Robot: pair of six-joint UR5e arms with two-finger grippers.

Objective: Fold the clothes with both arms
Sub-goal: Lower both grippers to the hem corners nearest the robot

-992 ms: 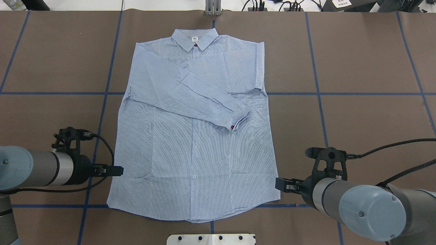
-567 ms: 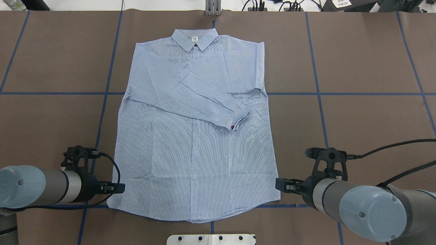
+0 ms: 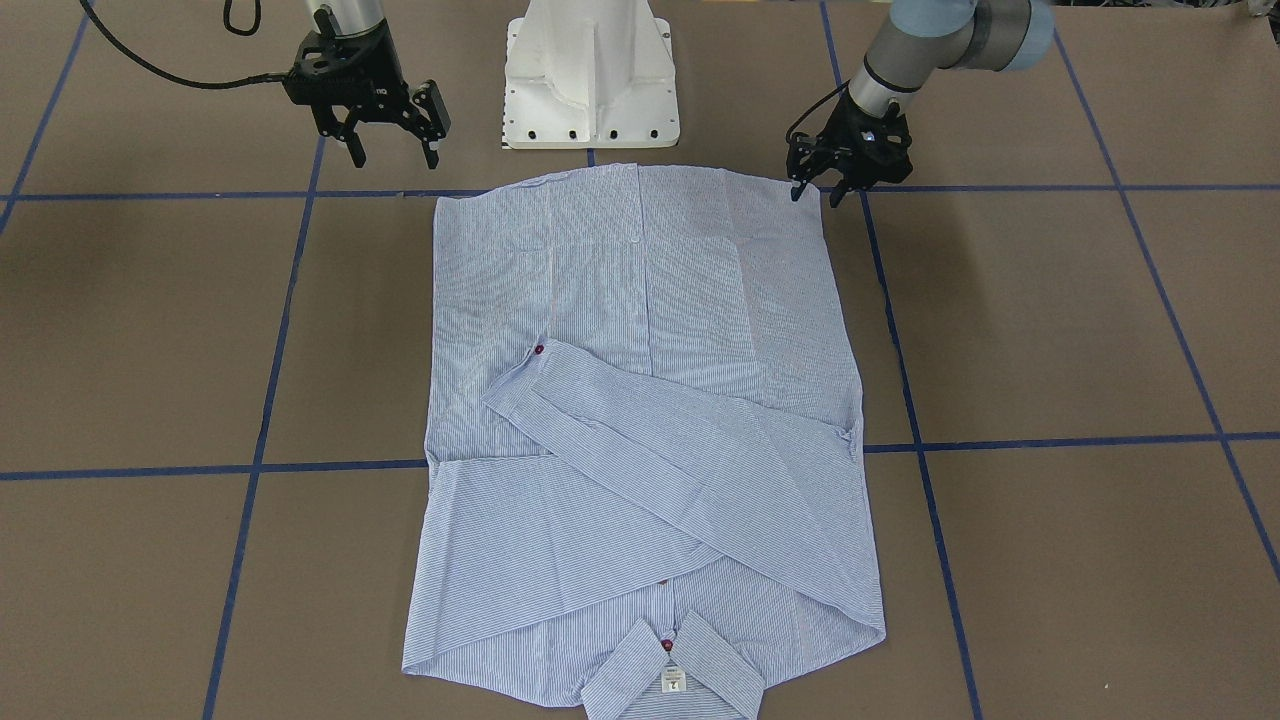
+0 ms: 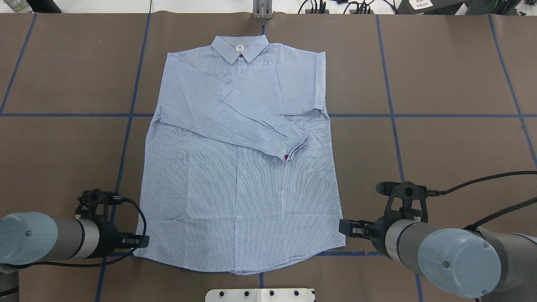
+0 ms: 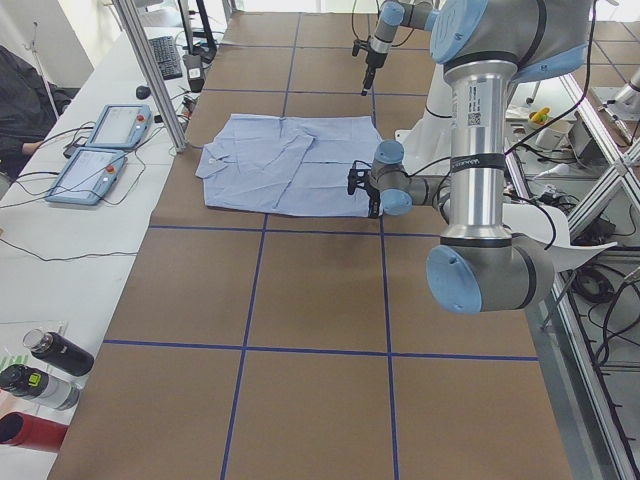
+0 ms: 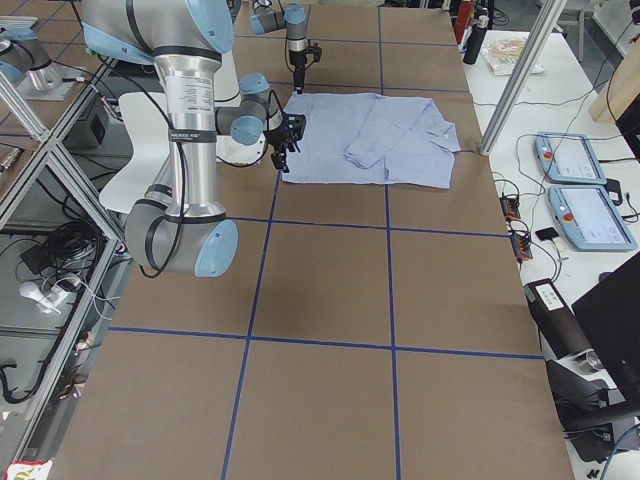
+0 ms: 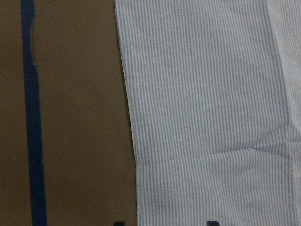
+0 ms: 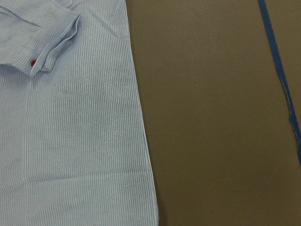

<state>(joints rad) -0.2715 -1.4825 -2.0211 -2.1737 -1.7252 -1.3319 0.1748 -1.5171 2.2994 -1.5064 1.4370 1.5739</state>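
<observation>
Near the hem of the shirt (image 4: 235, 188), left fingers (image 4: 142, 241) and right fingers (image 3: 433, 140) both stand spread apart.

Left arm: the grey metal tubular left arm (image 3: 905, 50) is sloping down and inward from its light blue joint cap.
Left claw: the black two-finger left claw (image 3: 818, 192) is pointing down, sitting low, jaws parted.
Right arm: the grey metal tubular right arm (image 4: 419, 247) is reaching forward.
Right claw: the black two-finger right claw (image 3: 394, 155) is pointing down, hanging higher, jaws spread wide.
</observation>
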